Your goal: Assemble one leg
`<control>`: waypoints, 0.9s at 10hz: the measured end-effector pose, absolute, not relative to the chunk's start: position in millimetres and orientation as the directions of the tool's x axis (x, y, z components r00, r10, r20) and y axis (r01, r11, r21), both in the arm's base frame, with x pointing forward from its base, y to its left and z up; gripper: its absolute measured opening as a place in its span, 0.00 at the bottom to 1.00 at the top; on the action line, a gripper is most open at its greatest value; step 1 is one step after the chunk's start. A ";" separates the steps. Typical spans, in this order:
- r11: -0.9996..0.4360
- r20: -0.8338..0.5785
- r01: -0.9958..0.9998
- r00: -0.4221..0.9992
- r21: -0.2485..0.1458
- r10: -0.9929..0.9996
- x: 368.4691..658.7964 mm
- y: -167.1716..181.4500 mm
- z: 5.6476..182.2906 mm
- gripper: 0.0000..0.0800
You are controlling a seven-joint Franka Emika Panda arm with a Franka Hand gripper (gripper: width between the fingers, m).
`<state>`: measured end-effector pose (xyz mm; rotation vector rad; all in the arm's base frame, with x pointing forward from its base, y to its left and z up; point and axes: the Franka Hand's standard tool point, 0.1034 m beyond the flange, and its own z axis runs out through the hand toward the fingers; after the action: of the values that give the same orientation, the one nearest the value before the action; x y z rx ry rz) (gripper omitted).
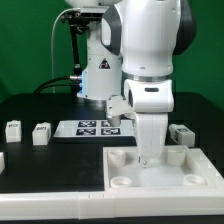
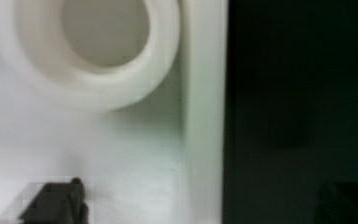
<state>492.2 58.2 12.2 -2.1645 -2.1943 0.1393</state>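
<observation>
My gripper (image 1: 147, 156) hangs straight down over the back edge of the large flat white panel (image 1: 120, 160), close to one of its round corner sockets (image 1: 176, 155). In the wrist view the gripper (image 2: 197, 205) is open: two dark fingertips (image 2: 51, 200) stand wide apart with nothing between them. They straddle the panel's edge (image 2: 190, 120), and a round socket (image 2: 87, 45) lies just beyond. Small white legs with tags lie on the black table: two at the exterior view's left (image 1: 13, 128) (image 1: 41, 133) and one at its right (image 1: 181, 131).
The marker board (image 1: 97, 127) lies behind the panel, in front of the arm's base (image 1: 100, 75). More round sockets sit at the panel's near corners (image 1: 121, 182). Black table (image 2: 300, 100) shows beside the panel's edge in the wrist view.
</observation>
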 end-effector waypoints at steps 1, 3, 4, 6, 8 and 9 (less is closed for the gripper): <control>0.012 -0.023 0.995 -0.015 -0.104 1.000 492.2 58.1 12.2 0.81; -0.111 -0.036 0.990 0.108 -0.088 0.994 482.7 62.5 21.5 0.81; -0.189 -0.050 0.979 0.186 -0.078 0.981 470.8 66.0 33.4 0.81; -0.300 -0.067 0.952 0.296 -0.058 0.953 453.1 77.7 50.8 0.81; -0.305 -0.067 0.950 0.301 -0.062 0.951 452.7 76.5 48.7 0.81; -0.323 -0.067 0.944 0.319 -0.062 0.945 452.5 77.1 48.6 0.81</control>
<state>452.5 77.1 48.6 -2.5424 -1.8206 0.1417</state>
